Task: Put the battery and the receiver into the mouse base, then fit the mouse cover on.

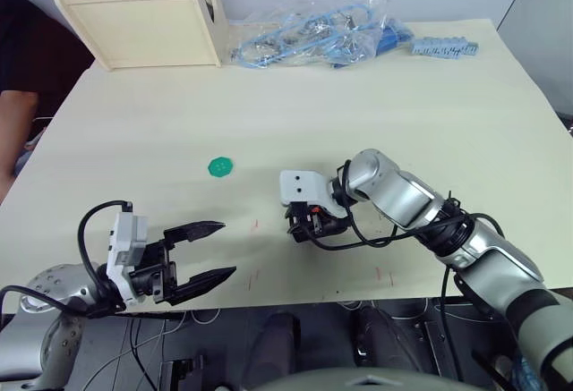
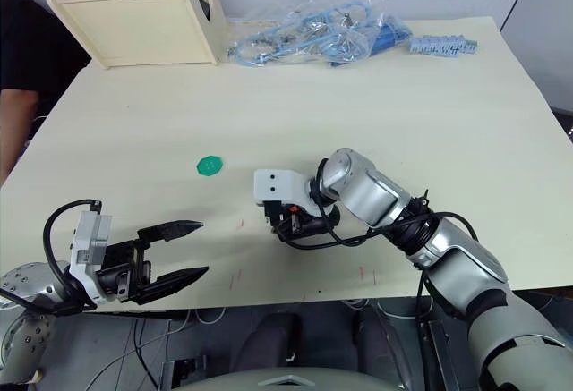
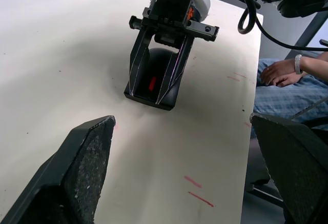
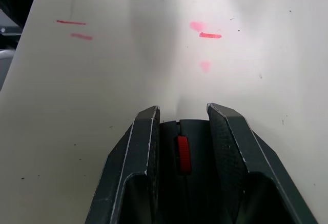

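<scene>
- Near the front edge of the pale cream table [image 1: 358,96], the right gripper [image 3: 160,88] is down on the black oval mouse base with the red scroll wheel [image 4: 183,155], fingers closed against both its sides.
- That mouse base sits flat on the tabletop, roughly mid-width, wheel pointing at some red pen marks [image 4: 210,35].
- Left gripper [image 1: 208,250] hangs off to the left by the table edge, black fingers spread wide, nothing in them.
- Flat round green disc [image 1: 219,167] lies a bit behind, between the two grippers.
- Way at the back: light wooden box [image 1: 143,20], clear bag of blue cables [image 1: 313,38].
</scene>
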Tool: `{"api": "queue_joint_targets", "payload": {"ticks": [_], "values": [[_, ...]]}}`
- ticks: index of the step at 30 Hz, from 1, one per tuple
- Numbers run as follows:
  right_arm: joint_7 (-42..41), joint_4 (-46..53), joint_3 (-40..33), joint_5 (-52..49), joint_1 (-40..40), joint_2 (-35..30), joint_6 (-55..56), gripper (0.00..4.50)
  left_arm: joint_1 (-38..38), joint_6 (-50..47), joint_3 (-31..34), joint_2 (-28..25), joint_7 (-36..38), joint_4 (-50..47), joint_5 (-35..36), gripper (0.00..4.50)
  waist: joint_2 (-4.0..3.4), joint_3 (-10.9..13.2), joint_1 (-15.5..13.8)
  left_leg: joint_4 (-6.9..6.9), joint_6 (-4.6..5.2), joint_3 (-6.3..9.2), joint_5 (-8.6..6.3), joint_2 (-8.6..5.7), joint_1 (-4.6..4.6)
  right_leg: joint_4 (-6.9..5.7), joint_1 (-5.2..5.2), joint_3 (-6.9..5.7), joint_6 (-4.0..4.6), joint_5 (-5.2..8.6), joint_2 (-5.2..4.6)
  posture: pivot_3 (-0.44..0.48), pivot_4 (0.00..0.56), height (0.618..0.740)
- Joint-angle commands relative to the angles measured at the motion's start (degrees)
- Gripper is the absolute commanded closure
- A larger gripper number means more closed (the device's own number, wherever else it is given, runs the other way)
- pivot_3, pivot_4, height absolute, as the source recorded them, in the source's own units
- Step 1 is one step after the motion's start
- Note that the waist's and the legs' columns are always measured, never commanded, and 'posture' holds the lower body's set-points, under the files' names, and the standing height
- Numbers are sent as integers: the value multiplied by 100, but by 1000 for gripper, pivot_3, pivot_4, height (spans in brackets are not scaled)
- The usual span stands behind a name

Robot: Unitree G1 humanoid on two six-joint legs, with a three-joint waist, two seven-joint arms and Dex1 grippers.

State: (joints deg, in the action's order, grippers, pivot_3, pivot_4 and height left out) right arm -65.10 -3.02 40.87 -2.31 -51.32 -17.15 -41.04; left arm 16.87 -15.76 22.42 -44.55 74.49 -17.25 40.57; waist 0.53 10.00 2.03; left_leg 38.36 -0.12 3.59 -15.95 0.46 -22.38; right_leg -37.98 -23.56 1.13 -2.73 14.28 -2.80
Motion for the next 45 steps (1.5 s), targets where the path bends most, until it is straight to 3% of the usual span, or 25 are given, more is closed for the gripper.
{"api": "queue_joint_targets", "payload": {"ticks": [1,11,17,24,31,45], "values": [[-82,-52,-182,-134,195,-5,163,2994,-29,104,104,9,-31,-57,2,0,-1,0,0,0,0,0,0,0,0,0,0,0,0,0,0,0,150,740],[-157,950,-1366,-1016,480,-149,396,2994,-113,84,68,25,-63,-33,23,0,-2,4,30,-2,0,1,0,4,-11,2,-11,0,0,0,3,0,150,740],[246,1565,-2530,-1655,1451,-304,716,2994,-213,33,43,10,-71,-24,73,0,0,3,-10,-2,0,0,0,1,-16,6,-10,-1,-1,0,0,0,150,740],[533,1776,-3311,-2217,2526,-490,847,2994,-229,0,75,-17,-25,-37,113,0,-1,5,17,-1,1,-7,0,3,-11,1,-8,2,0,0,3,0,150,740],[859,1354,-3326,-2249,3187,-95,1391,2994,-334,-49,20,-35,-17,-35,128,0,-1,5,25,-1,1,-15,0,5,-7,-1,-6,6,0,0,6,0,150,740],[759,44,-3022,-1765,3699,221,2927,2994,-349,-223,217,21,-102,-173,397,0,2,3,29,0,1,-20,0,5,-2,-3,-6,15,-1,0,7,0,150,740]]}}
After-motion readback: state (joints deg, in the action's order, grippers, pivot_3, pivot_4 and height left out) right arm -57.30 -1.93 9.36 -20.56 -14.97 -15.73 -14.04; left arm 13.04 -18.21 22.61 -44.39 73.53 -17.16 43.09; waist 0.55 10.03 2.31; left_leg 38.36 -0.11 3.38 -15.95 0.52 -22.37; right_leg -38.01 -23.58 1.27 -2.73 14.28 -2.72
